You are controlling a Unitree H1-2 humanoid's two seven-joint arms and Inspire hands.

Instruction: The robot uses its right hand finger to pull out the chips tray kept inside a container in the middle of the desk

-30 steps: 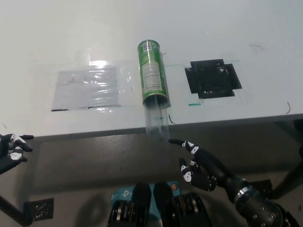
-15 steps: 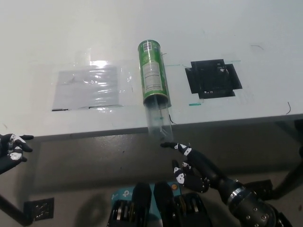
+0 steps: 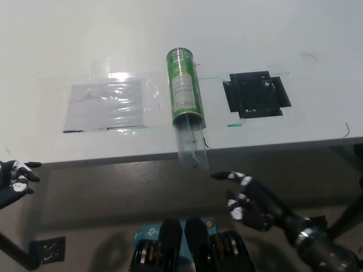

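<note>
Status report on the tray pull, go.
Right hand open, below desk edge, touching nothing. Left hand idle at far left. Clear tray sticks out of green chips can, overhanging desk edge. Nothing in the way.

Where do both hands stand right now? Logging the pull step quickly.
Left hand: holds nothing; open.
Right hand: open, empty, one finger extended, just off the clear tray.

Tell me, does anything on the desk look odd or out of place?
The clear tray sticks out of the lying green container and overhangs the desk edge, unsupported. The right hand is apart from it.
</note>
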